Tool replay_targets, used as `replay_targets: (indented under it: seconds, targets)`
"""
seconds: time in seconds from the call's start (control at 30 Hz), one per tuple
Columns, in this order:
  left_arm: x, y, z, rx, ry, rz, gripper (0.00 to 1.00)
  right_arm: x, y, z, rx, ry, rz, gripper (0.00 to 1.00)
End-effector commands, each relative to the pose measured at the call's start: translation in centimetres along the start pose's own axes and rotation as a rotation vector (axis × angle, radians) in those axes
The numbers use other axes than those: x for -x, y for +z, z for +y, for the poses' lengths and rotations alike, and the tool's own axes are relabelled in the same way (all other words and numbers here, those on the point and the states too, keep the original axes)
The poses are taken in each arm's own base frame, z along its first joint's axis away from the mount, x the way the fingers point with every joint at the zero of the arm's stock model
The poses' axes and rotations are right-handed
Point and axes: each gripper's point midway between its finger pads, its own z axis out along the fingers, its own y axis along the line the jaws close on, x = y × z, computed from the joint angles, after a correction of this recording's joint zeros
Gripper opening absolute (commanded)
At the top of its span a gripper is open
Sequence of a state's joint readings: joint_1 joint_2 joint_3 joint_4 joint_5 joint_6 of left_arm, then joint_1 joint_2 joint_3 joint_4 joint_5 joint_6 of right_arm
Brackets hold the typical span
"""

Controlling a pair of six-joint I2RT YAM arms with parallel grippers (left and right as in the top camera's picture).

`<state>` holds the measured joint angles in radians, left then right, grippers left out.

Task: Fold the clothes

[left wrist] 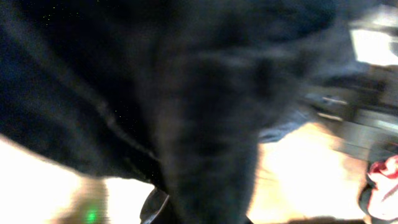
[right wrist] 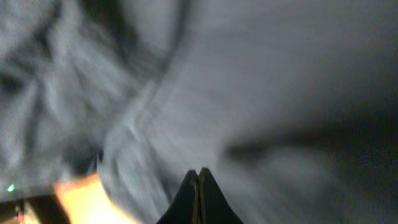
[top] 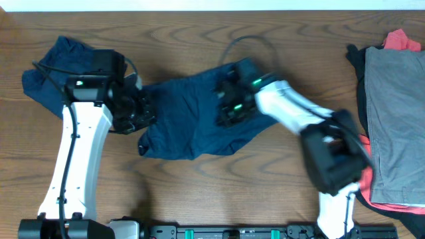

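Layout of the table (top: 199, 26), overhead view, 12 o'clock at the far edge.
Spread garment (top: 186, 126) lies at the centre; crumpled garment (top: 56, 66) lies at 10 o'clock; left gripper (top: 143, 111) sits between the two, at the spread garment's 9 o'clock edge; right gripper (top: 228, 111) sits on that garment's 2 o'clock part; stacked pile (top: 395, 113) lies at 3 o'clock, well apart, reaching the edge of view.

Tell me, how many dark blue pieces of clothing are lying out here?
2. One dark blue garment lies bunched at the far left; the second dark blue garment is spread in the middle. The stacked pile at the right edge may hide more.
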<state>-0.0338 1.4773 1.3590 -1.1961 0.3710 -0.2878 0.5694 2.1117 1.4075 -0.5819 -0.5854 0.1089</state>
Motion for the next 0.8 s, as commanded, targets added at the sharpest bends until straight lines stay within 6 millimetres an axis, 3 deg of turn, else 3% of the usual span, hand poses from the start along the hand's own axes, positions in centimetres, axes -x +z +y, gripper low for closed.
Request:
replay_targets:
  seconds: [0.0, 0.1, 0.23, 0.37, 0.47, 0.63, 0.77]
  targets:
    - [-0.9, -0.2, -2.6, -0.1, 0.002, 0.036, 0.06, -1.1, 5.5, 4.1, 0.09, -0.006, 0.048, 0.01]
    - [-1.0, -0.2, -3.4, -0.14, -0.008, 0.047, 0.06, -1.1, 8.4, 7.2, 0.129, -0.074, 0.027, 0.01]
    - [0.0, -0.3, -3.8, -0.158, -0.022, 0.008, 0.06, -2.7, 10.5, 11.2, 0.143, -0.157, 0.043, 0.01]
    - [1.3, -0.4, -4.5, -0.186, -0.038, -0.041, 0.06, -3.4, 10.8, 12.4, 0.095, -0.195, 0.044, 0.01]
    - [1.5, -0.4, -4.5, -0.185, -0.036, -0.048, 0.06, -1.6, 8.0, 11.2, 0.014, -0.17, -0.013, 0.01]
    - [1.8, 0.1, -3.8, -0.148, -0.044, -0.05, 0.06, 2.5, -0.6, 7.3, -0.131, -0.131, -0.156, 0.04]
    - [2.0, 0.9, -3.8, -0.145, -0.044, -0.039, 0.06, 3.0, -6.3, 2.4, -0.267, -0.057, -0.189, 0.08]
